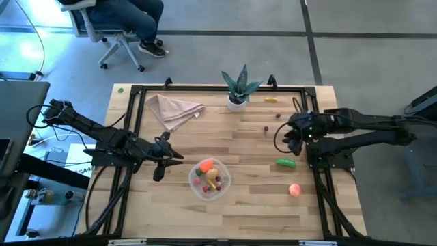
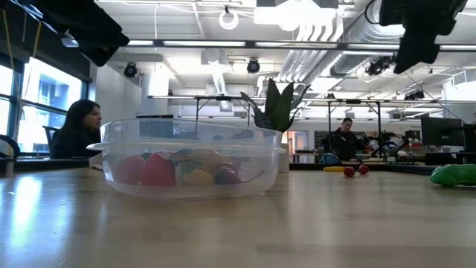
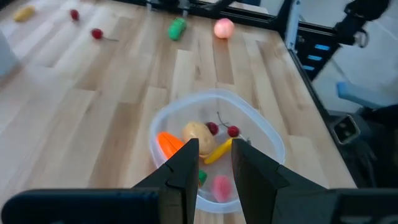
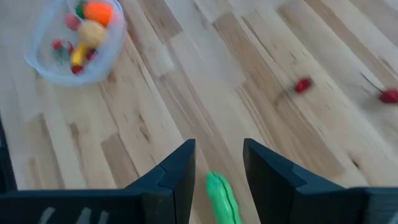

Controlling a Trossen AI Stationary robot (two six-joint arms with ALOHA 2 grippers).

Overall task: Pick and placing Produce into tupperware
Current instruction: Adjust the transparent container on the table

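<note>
Produce is partly collected already: the tupperware (image 1: pixel 209 179) stands on the bench (image 1: pixel 239 212) near its front middle, and inside it lie an orange carrot (image 3: pixel 169 144), a yellow banana (image 3: pixel 217 151) and some small red pieces. Outside it remain the green cucumber (image 1: pixel 285 162), the pink peach (image 1: pixel 294 190), two tiny red pieces (image 4: pixel 303 85) and a small yellow piece (image 1: pixel 271 100) at the far edge beside the potted plant (image 1: pixel 238 87). The right claw (image 1: pixel 295 140) hangs above the bench behind the cucumber, and in its wrist view the green toy shows between the two fingers, which stand apart with nothing gripped – I judge the arm must still come forward before a straight descent would put one finger on each side of it. The left claw (image 1: pixel 161 162) waits just beside the tub on its left side, fingers nearly together and empty, probably kept there so it does not block the way of the other arm to the tub. A beige napkin (image 1: pixel 172 109) lies at the far left, well apart from the work. People sit in the room behind – they do not reach toward the bench.
</note>
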